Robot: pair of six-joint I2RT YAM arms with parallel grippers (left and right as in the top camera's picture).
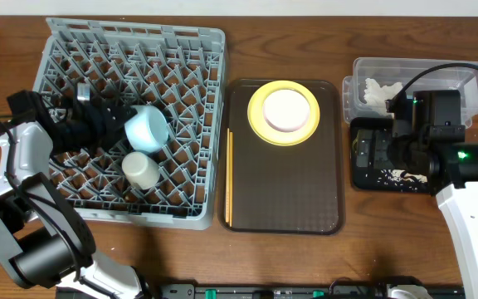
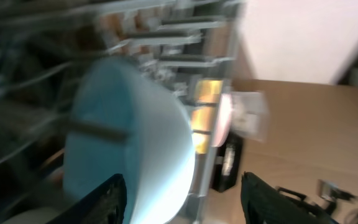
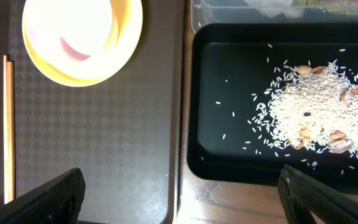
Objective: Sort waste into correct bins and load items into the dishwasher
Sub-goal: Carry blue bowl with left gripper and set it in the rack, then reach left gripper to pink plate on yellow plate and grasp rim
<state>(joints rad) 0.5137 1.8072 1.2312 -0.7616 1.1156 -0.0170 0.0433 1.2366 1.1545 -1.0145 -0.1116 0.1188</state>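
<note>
- My left gripper's [image 2: 182, 183] jaws stand apart, gripping nothing; the blue bowl [image 1: 146, 127] lies tilted in the grey rack [image 1: 197, 50] right by them.
- My right gripper [image 3: 180, 177] hangs wide open, empty, over the black tray [image 3: 229, 93] holding rice [image 3: 316, 112].
- The yellow plate [image 1: 260, 124], white bowl [image 1: 285, 110] and chopsticks [image 1: 229, 178] sit on the brown tray [image 1: 289, 199].

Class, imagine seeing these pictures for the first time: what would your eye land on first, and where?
The big grey dish rack at the left dominates, with a light-blue bowl and a small cream cup lying among its pegs. In the middle, a bright yellow plate holding a cream-white bowl glows against the brown tray. At the right, pale rice is scattered over the black tray.
</note>
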